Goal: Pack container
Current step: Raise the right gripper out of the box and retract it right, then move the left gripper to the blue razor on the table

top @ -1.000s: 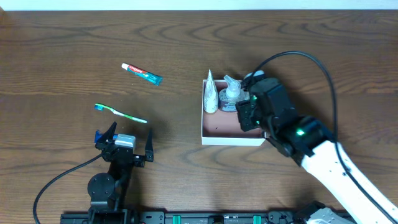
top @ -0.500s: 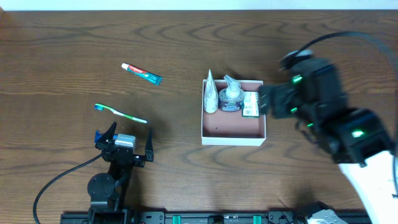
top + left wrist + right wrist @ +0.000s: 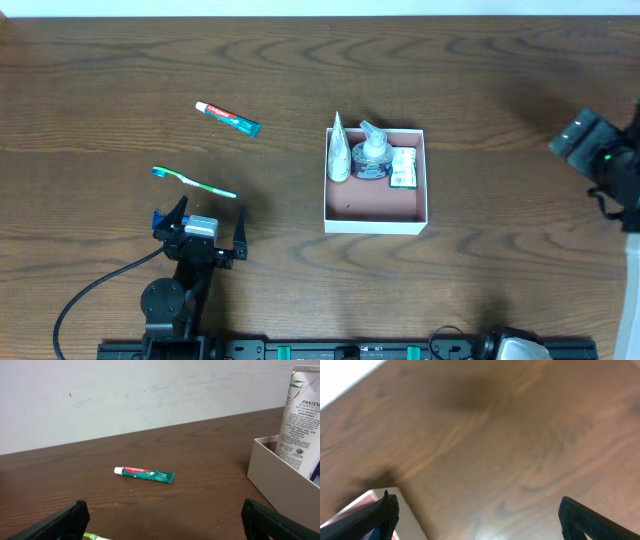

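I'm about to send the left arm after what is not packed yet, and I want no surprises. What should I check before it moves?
1. The left gripper is open and empty: ok.
2. The right gripper is open, empty and off to the side of the container: ok.
3. The toothbrush lies free just ahead of the left gripper: ok.
4. The toothpaste lies flat, with nothing on it: ok.
5. The container has room: ok. Its near half is bare, and the white tube, pump bottle and packet sit along the far wall.
6. The white tube stands firmly: cannot tell.
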Robot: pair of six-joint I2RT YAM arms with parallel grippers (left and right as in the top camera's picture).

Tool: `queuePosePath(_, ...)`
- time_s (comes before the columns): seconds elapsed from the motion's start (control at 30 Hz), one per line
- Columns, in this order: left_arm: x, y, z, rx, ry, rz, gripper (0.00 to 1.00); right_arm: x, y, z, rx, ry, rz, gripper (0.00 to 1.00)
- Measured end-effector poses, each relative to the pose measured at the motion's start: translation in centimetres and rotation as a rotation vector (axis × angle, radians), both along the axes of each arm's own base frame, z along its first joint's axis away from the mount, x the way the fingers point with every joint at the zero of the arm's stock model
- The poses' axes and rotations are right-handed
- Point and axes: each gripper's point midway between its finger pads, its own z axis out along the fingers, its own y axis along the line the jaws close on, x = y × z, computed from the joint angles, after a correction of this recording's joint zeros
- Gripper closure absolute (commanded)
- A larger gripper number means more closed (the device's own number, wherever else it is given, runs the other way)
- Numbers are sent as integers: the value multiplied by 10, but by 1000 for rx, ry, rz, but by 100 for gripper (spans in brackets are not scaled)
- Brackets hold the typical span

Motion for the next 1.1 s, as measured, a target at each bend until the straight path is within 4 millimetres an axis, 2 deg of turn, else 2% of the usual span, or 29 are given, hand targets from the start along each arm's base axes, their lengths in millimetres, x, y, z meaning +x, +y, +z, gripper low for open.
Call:
queuePosePath(0.17,0,0,0,0,0,0,2,-1,-16,-22,30,87,-59,1)
queuePosePath(0.37,0,0,1,8,-4,-1,2,-8,-13,-48,74,221,-61,1)
queuePosePath(0.6,0,0,-1,-67,18,6,2,-6,-13,-56,85,250,-63,1)
queuePosePath(0.8,-7,-1,-9,-258,185,39,2,-6,-13,-56,85,251,-63,1)
queuePosePath(0.87,-6,-1,0,-288,227,48,2,-6,-13,-56,86,251,-63,1)
queuePosePath(1.0,0,-1,35,-318,336,69,2,-6,-13,-56,88,252,-62,1)
queuePosePath(1.1,16,-2,56,-319,456,91,2,-6,-12,-56,89,252,-61,1)
